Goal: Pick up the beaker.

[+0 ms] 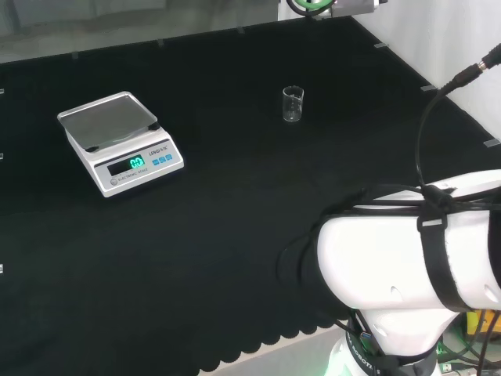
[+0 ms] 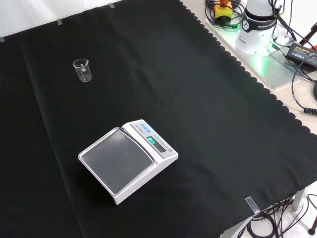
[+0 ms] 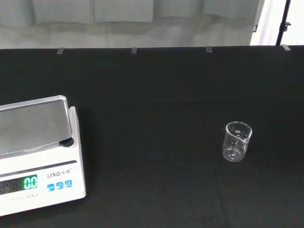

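A small clear glass beaker point(image 1: 292, 104) stands upright on the black cloth, toward the far side in the head view. The front view has the beaker point(image 2: 82, 70) at the upper left, and the wrist view has the beaker point(image 3: 236, 141) some way off with its spout on the rim. It looks empty. Nothing touches it. The arm's white links point(image 1: 423, 254) fill the lower right of the head view.
A white digital scale point(image 1: 119, 142) with a metal pan and lit green display sits left of the beaker in the head view, and the scale point(image 2: 128, 159) lies near the middle of the front view. The arm's base point(image 2: 257, 25) and cables sit beyond the cloth's scalloped edge.
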